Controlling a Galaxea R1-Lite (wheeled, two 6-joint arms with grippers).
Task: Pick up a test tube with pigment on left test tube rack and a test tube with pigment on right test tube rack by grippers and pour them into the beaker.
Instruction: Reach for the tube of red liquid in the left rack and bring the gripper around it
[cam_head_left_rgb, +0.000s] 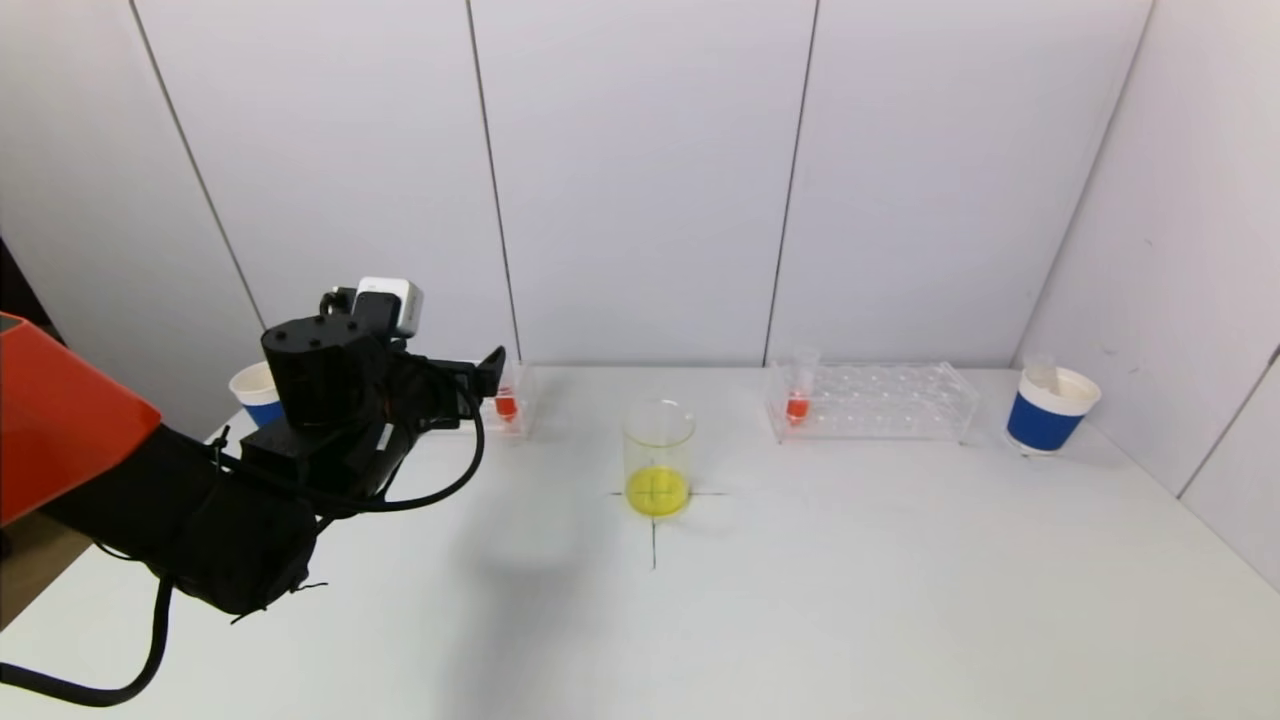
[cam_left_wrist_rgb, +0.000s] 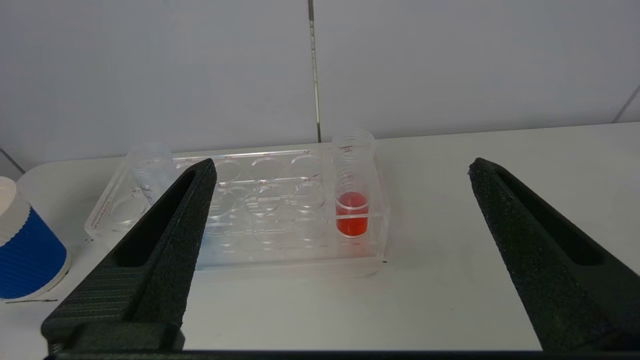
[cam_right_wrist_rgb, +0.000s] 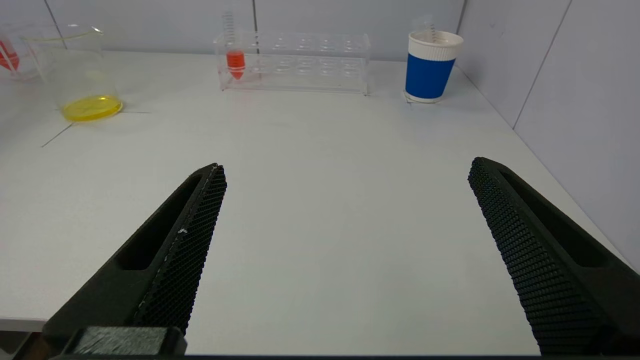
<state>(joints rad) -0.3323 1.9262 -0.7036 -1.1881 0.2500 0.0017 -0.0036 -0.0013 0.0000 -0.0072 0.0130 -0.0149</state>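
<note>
A clear beaker (cam_head_left_rgb: 658, 455) with yellow liquid stands mid-table; it also shows in the right wrist view (cam_right_wrist_rgb: 75, 70). The left clear rack (cam_left_wrist_rgb: 240, 205) holds a test tube with red pigment (cam_left_wrist_rgb: 352, 192) at its end nearest the beaker; this tube also shows in the head view (cam_head_left_rgb: 506, 400). The right rack (cam_head_left_rgb: 875, 400) holds a red-pigment test tube (cam_head_left_rgb: 799, 390) at its end nearest the beaker, which also shows in the right wrist view (cam_right_wrist_rgb: 235, 55). My left gripper (cam_left_wrist_rgb: 342, 170) is open, hovering short of the left rack, tube between the fingertips' line. My right gripper (cam_right_wrist_rgb: 345, 170) is open and empty over the near table, out of the head view.
A blue-and-white paper cup (cam_head_left_rgb: 1050, 410) holding an empty tube stands right of the right rack. Another blue cup (cam_head_left_rgb: 255, 395) stands left of the left rack, partly hidden by my left arm. Grey walls close the back and the right side.
</note>
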